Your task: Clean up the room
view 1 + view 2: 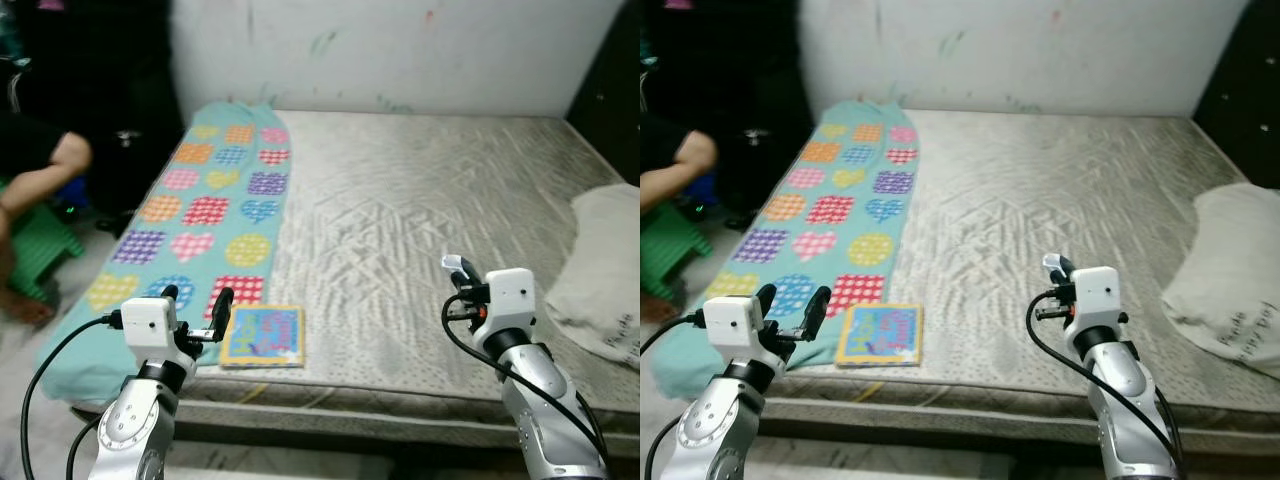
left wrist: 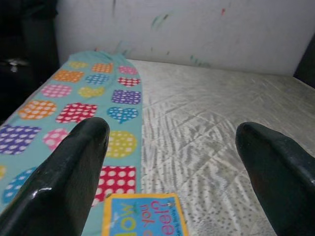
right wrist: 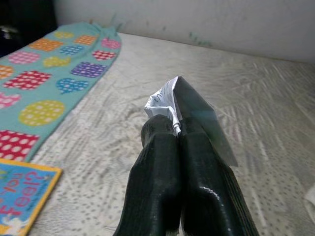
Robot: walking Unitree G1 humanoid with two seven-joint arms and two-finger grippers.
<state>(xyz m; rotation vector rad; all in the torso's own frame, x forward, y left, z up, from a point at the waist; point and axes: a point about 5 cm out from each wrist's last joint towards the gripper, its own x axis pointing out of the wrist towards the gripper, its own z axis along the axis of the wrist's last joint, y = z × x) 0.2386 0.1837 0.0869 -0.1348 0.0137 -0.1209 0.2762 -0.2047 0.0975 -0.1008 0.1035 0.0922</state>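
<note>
Bare mattress (image 1: 420,200), marked white wall (image 1: 400,50), person's arm (image 1: 45,170) at left, green stool (image 1: 40,250) beside it

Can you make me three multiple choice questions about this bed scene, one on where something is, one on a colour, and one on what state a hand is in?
1. Where does the book lie?
A. on the mattress near its front edge, beside the patterned blanket
B. on the pillow
C. on the floor

2. What is the background colour of the blanket?
A. black
B. teal
C. brown

3. How is the right hand?
A. wide open and empty
B. shut on a scrap of paper
C. shut on the book

Answers:
1. A: the book rests on the mattress at the blanket's near corner, just ahead of the left hand.
2. B: teal cloth shows between the coloured dotted hearts and squares.
3. B: the black fingers are pressed together with the scrap of paper sticking out at their tips.
</note>
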